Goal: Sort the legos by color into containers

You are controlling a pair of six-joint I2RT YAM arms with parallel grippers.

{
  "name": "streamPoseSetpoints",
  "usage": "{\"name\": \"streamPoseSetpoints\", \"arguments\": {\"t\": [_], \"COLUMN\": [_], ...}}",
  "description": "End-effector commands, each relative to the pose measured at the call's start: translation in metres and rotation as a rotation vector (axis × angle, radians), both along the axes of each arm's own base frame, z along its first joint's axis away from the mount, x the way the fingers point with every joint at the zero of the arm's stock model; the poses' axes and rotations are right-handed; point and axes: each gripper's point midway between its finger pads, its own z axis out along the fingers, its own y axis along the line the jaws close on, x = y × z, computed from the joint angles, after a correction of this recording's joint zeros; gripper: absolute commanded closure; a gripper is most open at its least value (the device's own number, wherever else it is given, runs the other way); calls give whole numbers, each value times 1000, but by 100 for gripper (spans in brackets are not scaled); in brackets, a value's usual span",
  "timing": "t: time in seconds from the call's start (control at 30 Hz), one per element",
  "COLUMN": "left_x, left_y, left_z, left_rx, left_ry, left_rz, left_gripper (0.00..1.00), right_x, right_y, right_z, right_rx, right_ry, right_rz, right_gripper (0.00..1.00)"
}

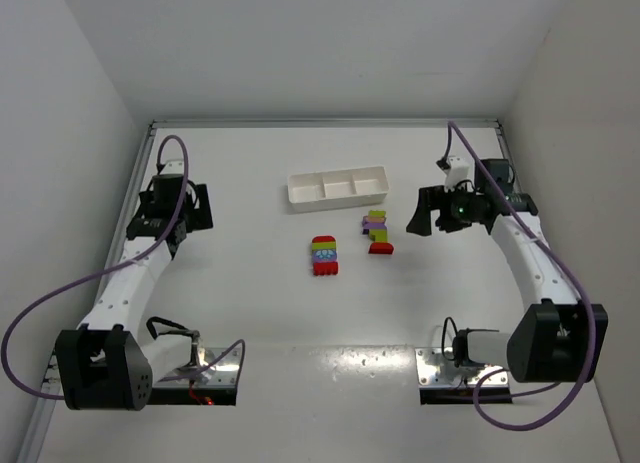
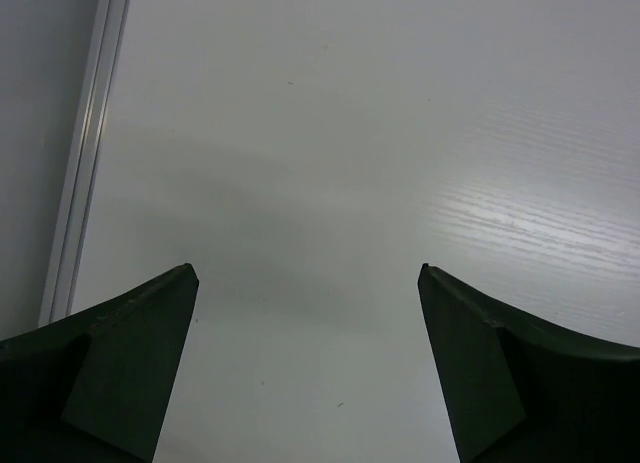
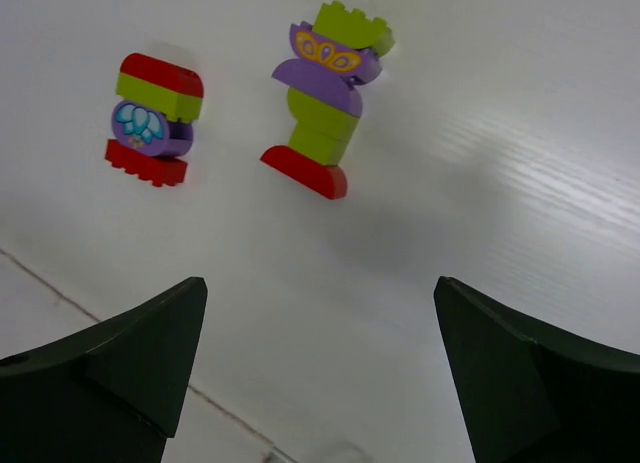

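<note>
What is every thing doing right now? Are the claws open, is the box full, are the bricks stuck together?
Left gripper: open, empty.
Right gripper: open, empty.
Tray: upright, all three compartments empty.
Short brick clump: stuck together, lying on the table.
Long brick clump: stuck together, lying on the table.

In the upper middle of the frame we saw the white tray (image 1: 296,195), three compartments in a row, on the counter (image 1: 250,313). Just below it lay the left lego clump (image 1: 325,255) and the right lego clump (image 1: 377,233), apart. The right arm (image 1: 530,258) held its jaws near the right lego clump; the left arm (image 1: 130,273) stood far left.
</note>
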Motion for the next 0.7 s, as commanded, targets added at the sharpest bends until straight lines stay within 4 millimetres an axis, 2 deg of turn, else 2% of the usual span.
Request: {"name": "streamPoseSetpoints", "arguments": {"t": [0.0,0.03,0.07,0.1,0.13,0.17,0.23,0.27,0.3,0.33,0.37,0.43,0.47,0.5,0.57,0.6,0.67], "left_x": [-7,-8,-14,-14,-17,-18,-21,-24,-25,-26,-30,-31,-32,-33,-35,-37,-38], "left_y": [4,7,9,10,12,16,18,20,22,24,28,29,31,33,40,44,46], "left_z": [0,5,2,2,5,5,9,8,11,13,12,17,18,21,21,25,25], "left_rx": [9,18,20,19,29,29,37,44,52,60,76,82,89,98,99,116,129], "left_ry": [-14,-29,-16,-19,-26,-25,-26,-12,-21,-17,-7,-16,-16,-16,-15,-25,-21], "left_rz": [42,53,70,85,97,109,119,125,136,145,162,170,179,189,214,235,236], "left_gripper": [1,1,1,1,1,1,1,1,1,1,1,1,1,1,1,1,1], "right_x": [-12,-15,-20,-21,-25,-31,-35,-39,-38,-36,-37,-28,-32,-24,-23,-22,-22], "right_y": [28,33,43,50,54,67,75,88,91,90,100,103,114,121,137,154,172], "right_z": [12,14,9,13,7,6,-6,-12,-15,-28,-31,-38,-51,-49,-55,-58,-60], "right_rx": [160,183,196,216,203,191,145,111,85,31,8,-58,-88,-101,-118,-137,-140], "right_ry": [40,42,66,58,76,80,99,98,90,110,109,103,139,126,145,153,164], "right_rz": [-21,-20,-6,-9,-8,37,50,98,105,92,106,73,108,101,113,122,136], "right_gripper": [8,8,8,8,8,5,4,4,4,4,4,5,5,5,5,5,5]}}
